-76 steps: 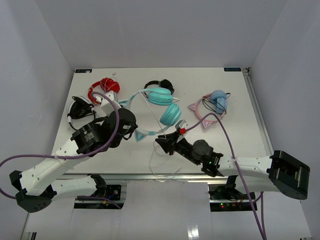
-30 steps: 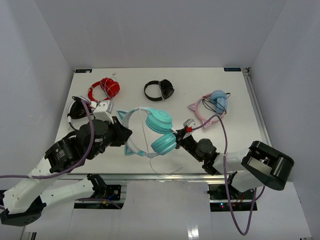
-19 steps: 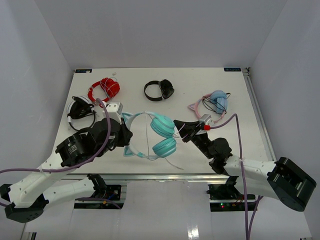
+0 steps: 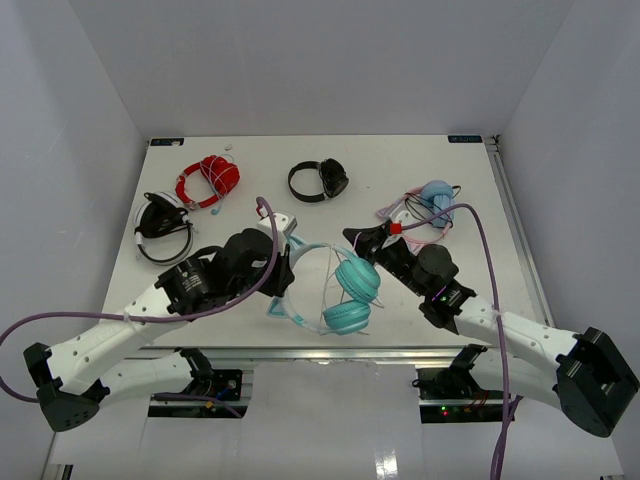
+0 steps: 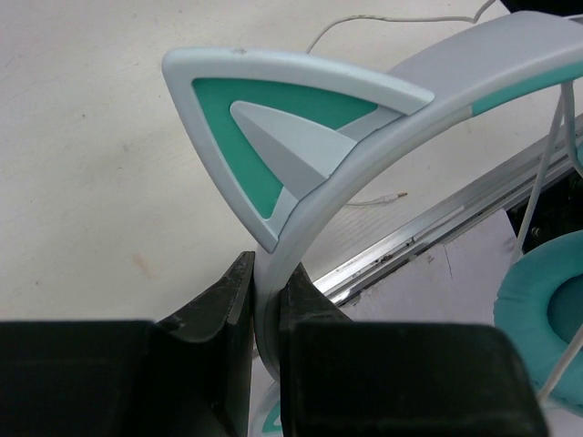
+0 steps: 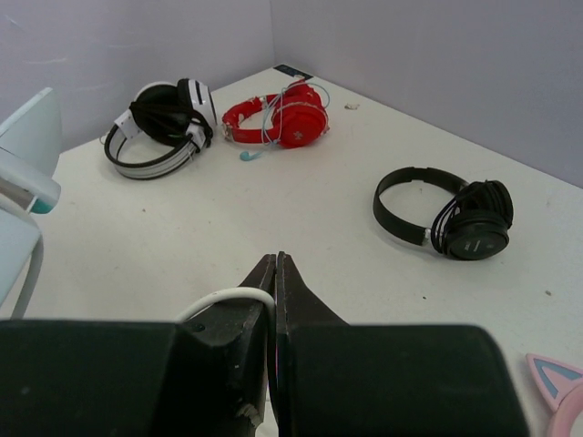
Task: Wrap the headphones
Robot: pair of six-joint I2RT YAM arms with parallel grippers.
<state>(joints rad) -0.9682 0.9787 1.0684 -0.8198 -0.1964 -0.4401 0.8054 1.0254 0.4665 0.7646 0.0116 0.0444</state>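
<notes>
The teal cat-ear headphones (image 4: 345, 295) hang above the table's front edge, cups lowest. My left gripper (image 4: 283, 262) is shut on their white-and-teal headband (image 5: 364, 155), just below one cat ear (image 5: 273, 123); a teal cup (image 5: 547, 319) shows at the right of the left wrist view. My right gripper (image 4: 352, 237) is shut on the thin white cable (image 6: 223, 300), which loops out of its jaws to the left. The cable (image 4: 328, 272) runs between the headband and the cups in the top view.
Red headphones (image 4: 208, 179), black-and-white headphones (image 4: 160, 225) and black headphones (image 4: 320, 181) lie at the back. Pink-banded light-blue cat-ear headphones (image 4: 425, 207) lie at the right, close behind my right arm. The table's metal front rail (image 5: 437, 223) is under the held headband.
The left gripper has carried the teal headphones right and toward the front edge, cups now hanging low. The right gripper has swung up and back with the cable.
</notes>
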